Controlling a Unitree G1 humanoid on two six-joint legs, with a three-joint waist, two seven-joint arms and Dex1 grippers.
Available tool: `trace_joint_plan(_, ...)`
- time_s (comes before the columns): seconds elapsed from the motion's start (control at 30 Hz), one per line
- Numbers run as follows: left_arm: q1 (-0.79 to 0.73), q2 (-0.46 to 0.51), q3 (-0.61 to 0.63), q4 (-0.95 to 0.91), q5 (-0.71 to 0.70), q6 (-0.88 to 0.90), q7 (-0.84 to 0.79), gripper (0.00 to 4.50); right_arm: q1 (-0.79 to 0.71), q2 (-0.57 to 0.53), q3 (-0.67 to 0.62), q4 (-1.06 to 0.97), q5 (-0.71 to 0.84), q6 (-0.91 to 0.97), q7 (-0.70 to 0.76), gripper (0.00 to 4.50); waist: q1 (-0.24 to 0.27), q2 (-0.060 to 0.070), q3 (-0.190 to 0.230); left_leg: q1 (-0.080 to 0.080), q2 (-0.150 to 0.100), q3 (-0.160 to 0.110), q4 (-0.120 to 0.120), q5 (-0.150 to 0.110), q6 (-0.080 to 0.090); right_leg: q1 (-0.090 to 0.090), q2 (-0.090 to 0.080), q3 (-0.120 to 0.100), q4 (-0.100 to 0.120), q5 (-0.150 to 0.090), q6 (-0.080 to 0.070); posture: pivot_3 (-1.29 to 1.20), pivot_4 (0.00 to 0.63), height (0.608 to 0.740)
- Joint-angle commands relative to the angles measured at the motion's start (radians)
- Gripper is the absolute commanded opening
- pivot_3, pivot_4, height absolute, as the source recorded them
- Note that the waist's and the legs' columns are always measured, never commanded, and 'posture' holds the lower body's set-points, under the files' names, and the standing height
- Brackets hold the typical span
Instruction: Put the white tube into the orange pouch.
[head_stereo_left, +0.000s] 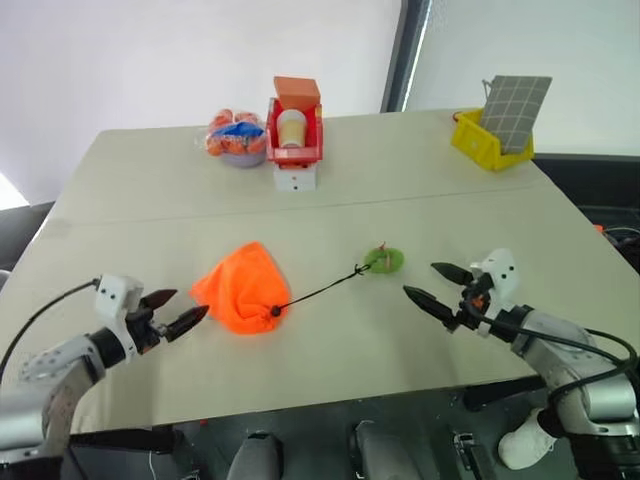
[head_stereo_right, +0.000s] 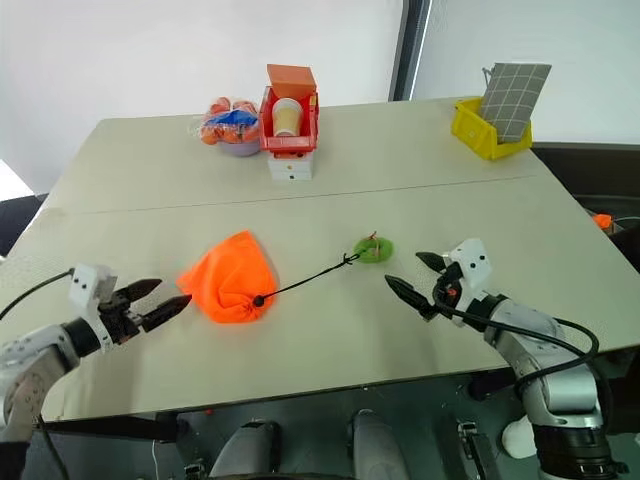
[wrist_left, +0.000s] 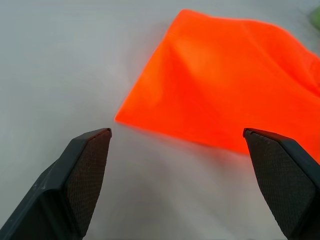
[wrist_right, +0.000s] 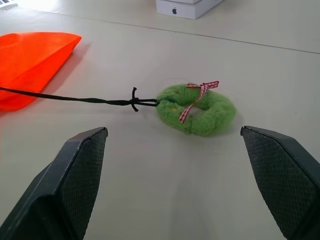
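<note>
A beige table (head_stereo_left: 420, 330) fronts a pale wall. From the head views, the pouch (head_stereo_left: 242, 287) lies cinched just ahead of the left gripper (head_stereo_left: 183, 312), jaws wide and empty; the right gripper (head_stereo_left: 428, 284), also wide and empty, sits near the green tag (head_stereo_left: 384, 260). In the left wrist view, orange fabric lies beyond the fingertips. The right wrist view shows the cord (wrist_right: 70, 98) knotted to the tag. No tube visible, presumably inside; snagging the cord could drag the pouch.

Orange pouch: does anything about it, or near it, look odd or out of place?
The orange pouch lies slumped on the table, its mouth drawn shut, its black cord stretched out to a green wreath-like tag. Both grippers, left and right, are open and hold nothing. Nothing looks spilled or damaged.
</note>
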Motion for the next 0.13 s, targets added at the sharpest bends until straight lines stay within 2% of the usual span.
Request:
trace_joint_plan(0.03, 0.014, -0.001, 0.016, -0.043, 0.013, -0.041, 0.015, 4.5, -0.01, -0.006, -0.03, -0.015, 0.024, -0.023, 0.013, 4.43, 0.003, 0.0, 0.0, 0.0, 0.0, 0.0, 0.0, 0.0, 0.0, 0.0, 0.0, 0.0, 0.0, 0.0, 0.0, 0.0, 0.15, 0.74)
trace_joint_plan(0.13, 0.019, -0.009, 0.017, -0.049, 0.004, -0.051, 0.017, 4.5, -0.013, -0.004, -0.032, 0.012, 0.022, -0.038, 0.023, 4.43, 0.004, 0.0, 0.0, 0.0, 0.0, 0.001, 0.0, 0.0, 0.0, 0.0, -0.001, 0.0, -0.001, 0.0, 0.0, 0.0, 0.15, 0.74)
